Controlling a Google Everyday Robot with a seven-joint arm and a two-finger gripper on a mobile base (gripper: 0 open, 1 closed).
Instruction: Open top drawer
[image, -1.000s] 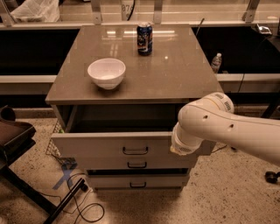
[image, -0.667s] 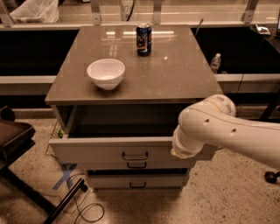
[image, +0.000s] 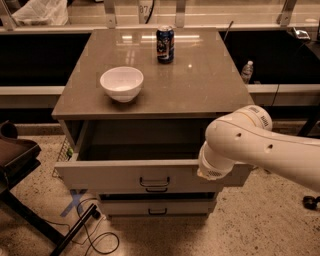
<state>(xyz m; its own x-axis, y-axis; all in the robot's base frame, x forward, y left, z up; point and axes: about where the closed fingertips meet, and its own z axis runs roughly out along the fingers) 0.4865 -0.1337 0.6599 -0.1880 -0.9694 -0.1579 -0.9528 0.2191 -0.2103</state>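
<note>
One top drawer (image: 110, 175) stands pulled well out beneath the worktop (image: 200, 85). White arm (image: 260, 145) reaches its right front edge, hiding the gripper there; whether it is open or closed cannot be told.

Speckled terrazzo floor (image: 270, 225), dark chair (image: 15, 155), trailing cables (image: 100, 242)

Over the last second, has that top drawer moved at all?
Yes. The top drawer slid further out from under the countertop, toward the camera. The gripper is hidden behind the white arm at its front.
</note>
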